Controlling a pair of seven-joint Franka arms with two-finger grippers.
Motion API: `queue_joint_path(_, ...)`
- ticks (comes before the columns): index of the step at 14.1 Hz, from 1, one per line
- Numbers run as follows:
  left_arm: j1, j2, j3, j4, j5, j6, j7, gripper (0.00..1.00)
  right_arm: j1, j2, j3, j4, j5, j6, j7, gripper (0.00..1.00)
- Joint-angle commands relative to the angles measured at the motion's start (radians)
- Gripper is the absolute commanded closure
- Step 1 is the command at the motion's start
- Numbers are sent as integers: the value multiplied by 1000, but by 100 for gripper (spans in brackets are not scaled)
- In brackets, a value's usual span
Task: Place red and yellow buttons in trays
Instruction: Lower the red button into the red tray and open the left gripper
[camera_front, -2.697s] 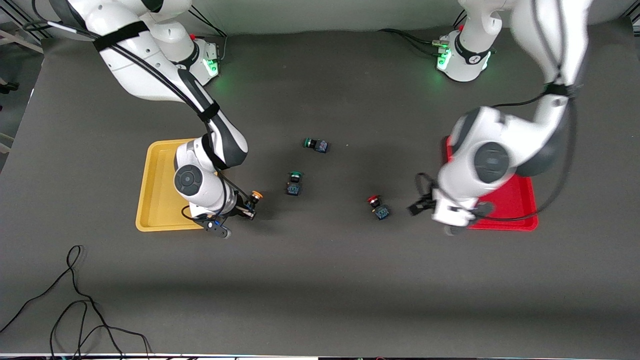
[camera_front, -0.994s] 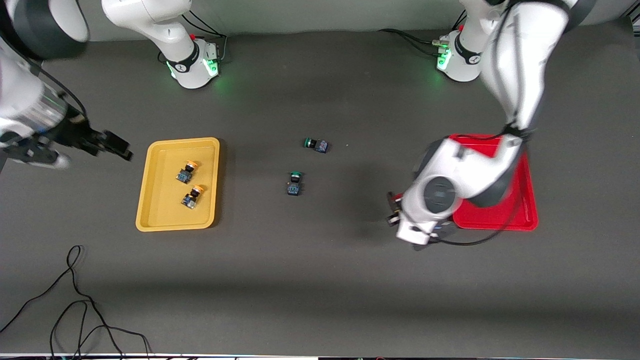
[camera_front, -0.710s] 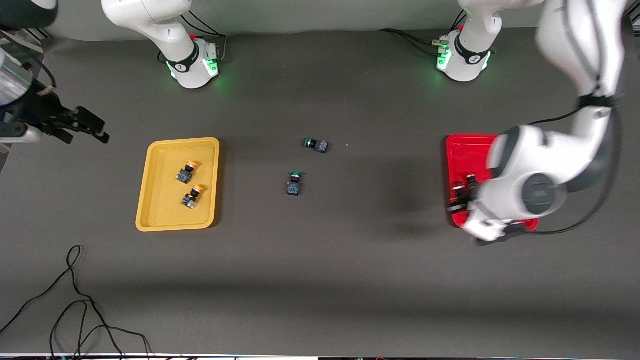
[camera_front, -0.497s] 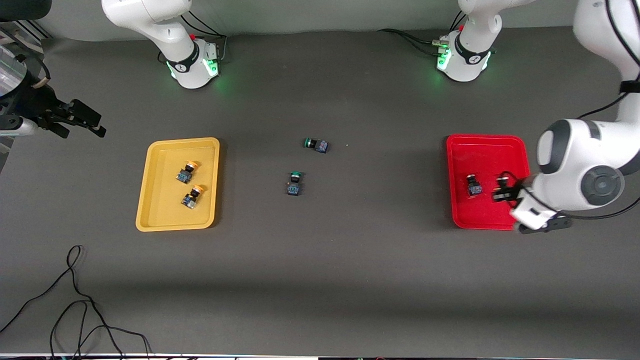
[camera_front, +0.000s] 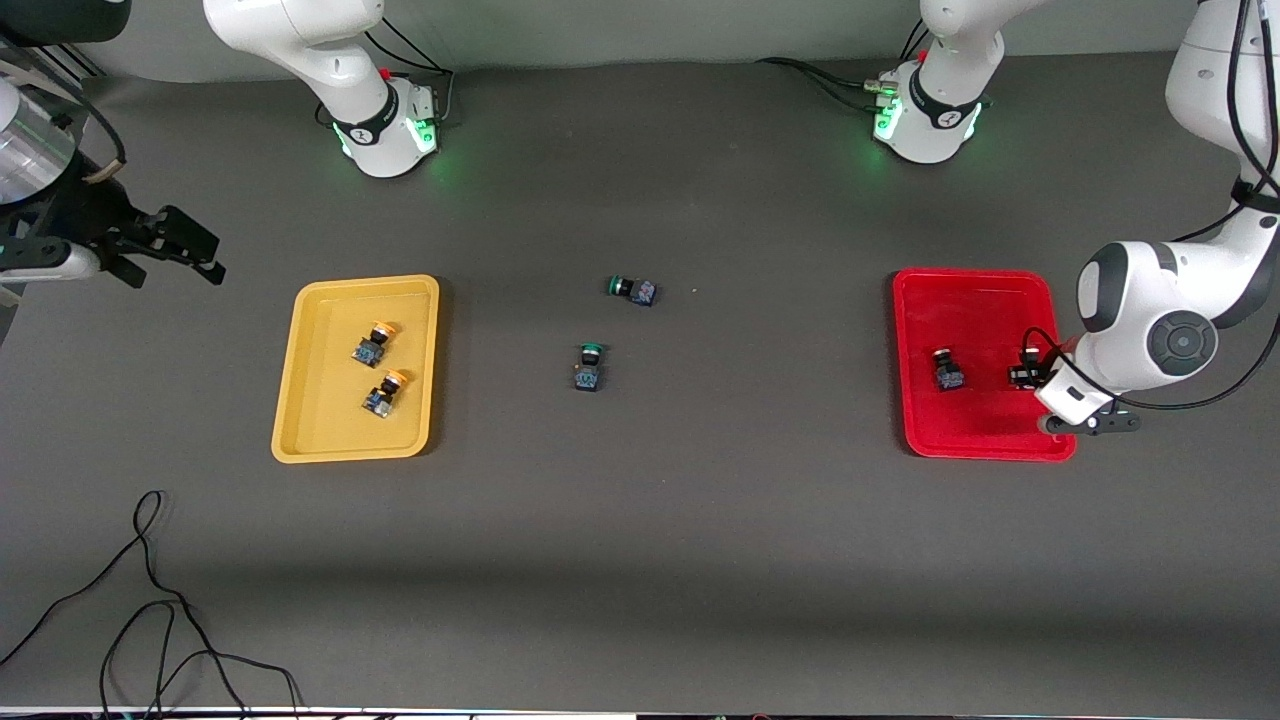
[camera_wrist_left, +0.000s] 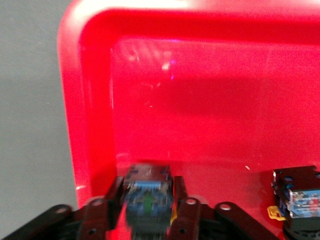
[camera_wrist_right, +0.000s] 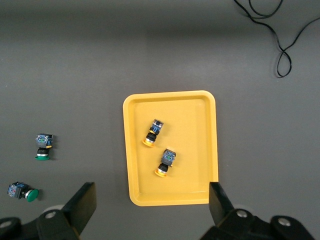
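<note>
The red tray (camera_front: 975, 300) holds one red button (camera_front: 947, 371) lying on its floor. My left gripper (camera_front: 1024, 376) is low over that tray near its edge at the left arm's end, opening around a second button (camera_wrist_left: 148, 192). That button's blue-and-black body shows between the fingers (camera_wrist_left: 182, 206) and its cap is hidden. The other red button (camera_wrist_left: 300, 197) lies beside it. The yellow tray (camera_front: 310, 400) holds two yellow buttons (camera_front: 375, 343) (camera_front: 383, 392). My right gripper (camera_front: 170, 245) is open and empty, high over the table at the right arm's end. The yellow tray (camera_wrist_right: 205, 125) shows below it.
Two green-capped switches (camera_front: 632, 290) (camera_front: 589, 367) lie mid-table between the trays and also show in the right wrist view (camera_wrist_right: 42, 146) (camera_wrist_right: 22, 191). A black cable (camera_front: 150, 600) loops near the front corner at the right arm's end.
My left gripper has picked up the red button from mid-table and carried it over the red tray. My right gripper released a yellow button in the yellow tray and pulled away high.
</note>
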Motion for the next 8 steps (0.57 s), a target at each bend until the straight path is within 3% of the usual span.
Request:
queue_joint_path(1, 3, -38, -14, 0, 18, -32, 9, 7, -23, 125, 12, 159, 1, -75, -7, 0)
queue_joint_path(3, -2, -76, -20, 32, 18, -117, 9, 1, -23, 142, 10, 165, 6, -75, -8, 0)
queue_joint_path(8, -6, -240, -90, 150, -31, -421, 15, 1, -17, 136, 12, 163, 6, -78, -5, 0)
